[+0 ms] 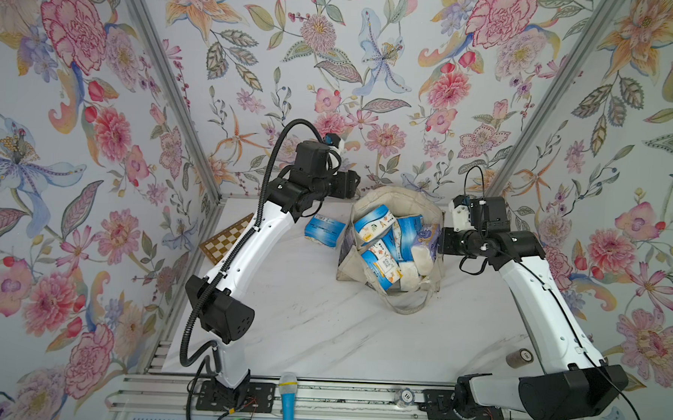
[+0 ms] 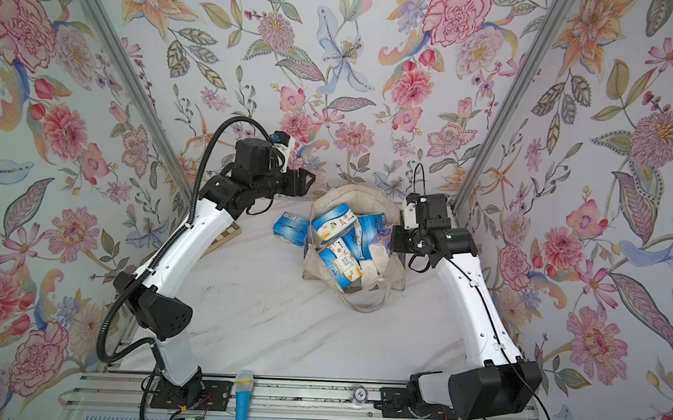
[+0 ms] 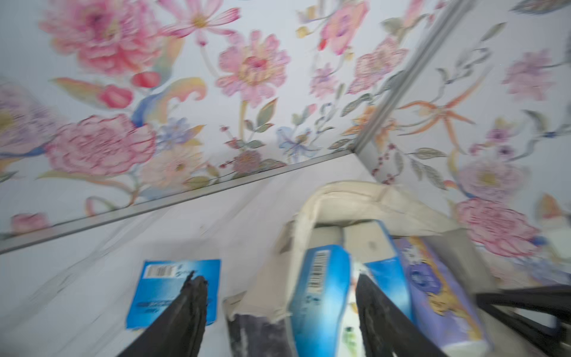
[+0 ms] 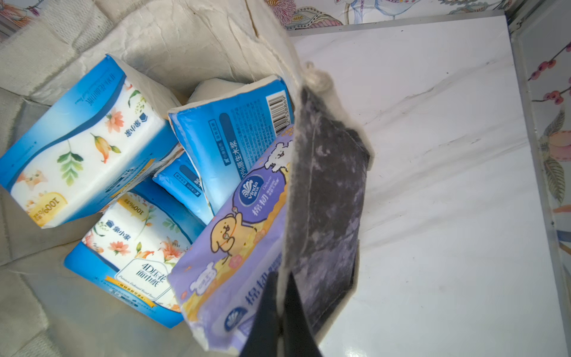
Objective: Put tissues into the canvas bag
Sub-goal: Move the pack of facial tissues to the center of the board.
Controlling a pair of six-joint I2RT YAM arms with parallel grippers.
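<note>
The canvas bag (image 1: 397, 204) (image 2: 351, 198) stands open at the back of the table, holding several tissue packs (image 1: 377, 225) (image 2: 332, 222), mostly blue-and-white, plus a lavender pack (image 4: 234, 241). One blue pack (image 1: 324, 228) (image 2: 290, 226) (image 3: 173, 287) lies on the table just left of the bag. My left gripper (image 1: 347, 184) (image 3: 278, 284) hovers open above the bag's left rim, touching nothing; a blue pack (image 3: 321, 293) inside the bag shows between its fingers. My right gripper (image 1: 445, 239) (image 4: 281, 278) is shut on the bag's right rim (image 4: 327, 185), beside the dark printed patch.
A wooden chessboard (image 1: 226, 239) lies at the left edge, partly under my left arm. A small brown roll (image 1: 519, 358) stands near the right arm's base. A blue microphone (image 1: 288, 400) and a poker chip (image 1: 406, 396) rest on the front rail. Floral walls close in three sides.
</note>
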